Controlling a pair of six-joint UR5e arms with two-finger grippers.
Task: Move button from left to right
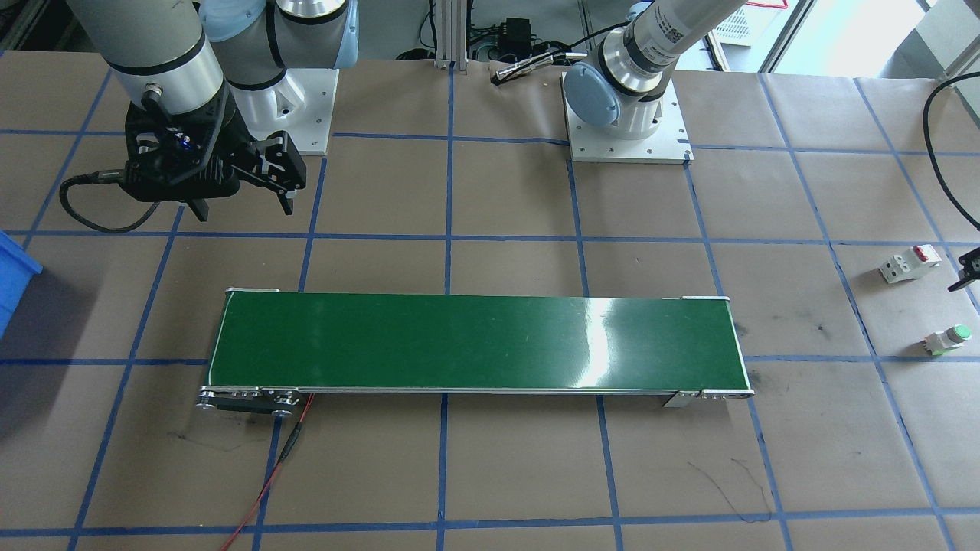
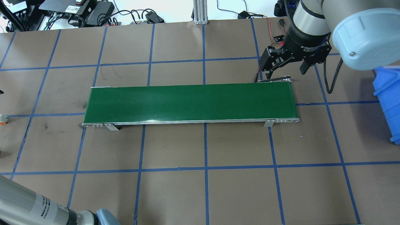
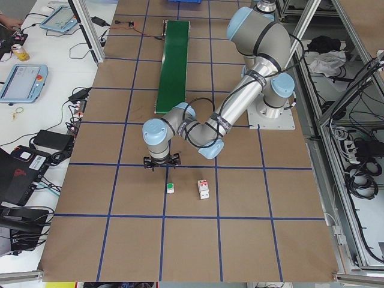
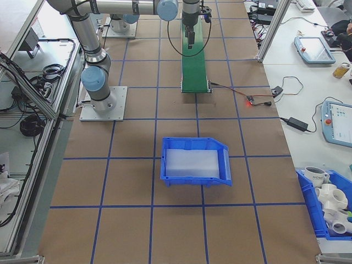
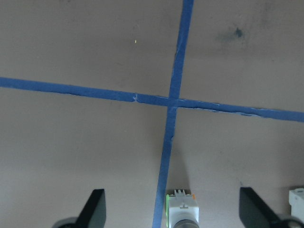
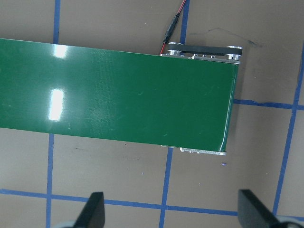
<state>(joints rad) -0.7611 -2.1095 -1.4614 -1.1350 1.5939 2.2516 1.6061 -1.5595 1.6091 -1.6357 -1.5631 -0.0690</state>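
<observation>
Button point(image 5: 182, 212), a small green-capped push switch on a white boxy body, lies on the brown paper table between the left gripper's point(image 5: 172, 209) spread, empty fingers. Judged step: approach. Next, descend and close. The right gripper point(image 6: 171, 209) hangs open beside the green conveyor belt point(image 6: 114, 95).

The conveyor belt point(image 1: 475, 344) is lying across the middle of my desk point(image 1: 536, 474). Off its end on my left, the button point(image 1: 948, 340) is sitting just beside the breaker point(image 1: 909, 264), apart. My left pincer point(image 5: 173, 209) is hanging over the button; my right pincer point(image 2: 286, 67) is hovering at the belt's other end.
</observation>
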